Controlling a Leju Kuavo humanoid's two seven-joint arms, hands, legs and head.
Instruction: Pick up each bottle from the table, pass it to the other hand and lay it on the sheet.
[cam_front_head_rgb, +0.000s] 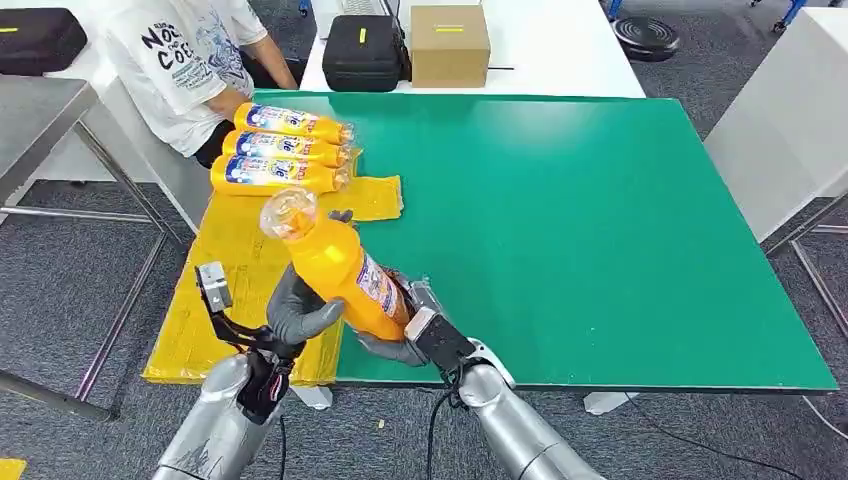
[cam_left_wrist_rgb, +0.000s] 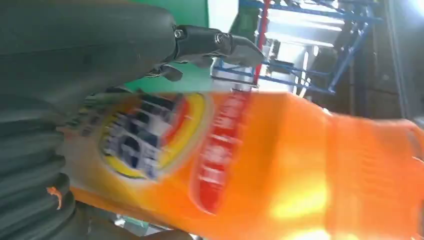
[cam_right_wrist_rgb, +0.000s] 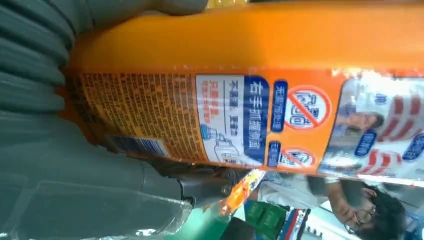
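- Held bottle (cam_front_head_rgb: 340, 268) — an orange bottle with a clear cap end, tilted, cap pointing up and to the left in the head view; it is raised above the near left corner of the green table (cam_front_head_rgb: 600, 230), over the edge where the yellow sheet (cam_front_head_rgb: 235, 290) meets the table.
- Left hand (cam_front_head_rgb: 300, 308) — grips the bottle around its middle from the left side; grey thumb and dark fingers wrap the orange body. In the left wrist view the label (cam_left_wrist_rgb: 150, 137) of the bottle sits directly against the hand, with one dark finger (cam_left_wrist_rgb: 210, 42) stretched along the far side.
- Right hand (cam_front_head_rgb: 405, 335) — holds the bottle at its base end, fingers closed under and around the lower part. In the right wrist view the printed back label (cam_right_wrist_rgb: 235, 120) of the bottle lies just past the grey ribbed cover.
- Both hands are on the same bottle at once.
- Three laid bottles (cam_front_head_rgb: 285, 147) — orange, lying side by side on the far end of the yellow sheet, touching one another, caps toward the table.
- A person (cam_front_head_rgb: 195, 60) in a white printed shirt sits just beyond the laid bottles.
- A black case (cam_front_head_rgb: 362, 50) and a cardboard box (cam_front_head_rgb: 449, 45) stand side by side on a white table — beyond the green one.
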